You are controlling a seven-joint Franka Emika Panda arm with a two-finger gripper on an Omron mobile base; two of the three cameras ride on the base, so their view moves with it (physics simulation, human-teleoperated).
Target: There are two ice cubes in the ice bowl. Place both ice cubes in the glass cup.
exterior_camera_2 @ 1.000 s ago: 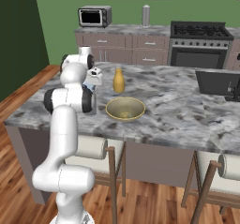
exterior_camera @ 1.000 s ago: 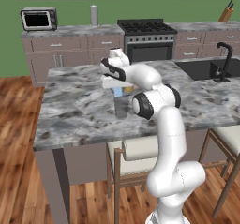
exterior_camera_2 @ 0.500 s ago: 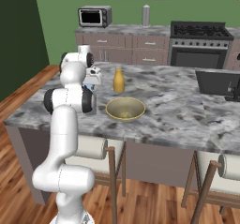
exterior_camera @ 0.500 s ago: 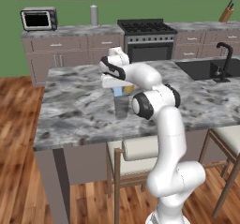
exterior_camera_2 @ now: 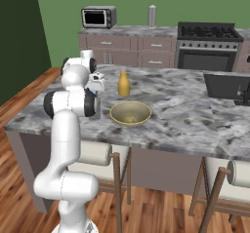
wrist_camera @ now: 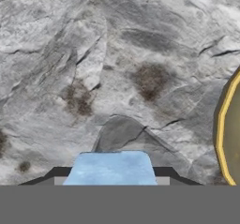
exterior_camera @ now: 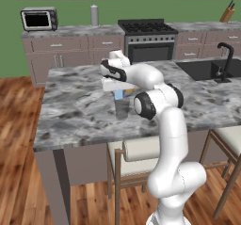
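My gripper [exterior_camera: 118,94] hangs above the glass cup [exterior_camera: 122,108], jaws clamped on 1 ice cube [wrist_camera: 111,168]. The cup stands near the counter [exterior_camera: 70,106] front edge; I see the ice bowl [exterior_camera_2: 130,113] just beside it.

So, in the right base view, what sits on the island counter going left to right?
Clear greyish cylindrical glass cup → yellow-orange narrow-necked bottle → wide shallow yellowish-olive bowl → dark sink.
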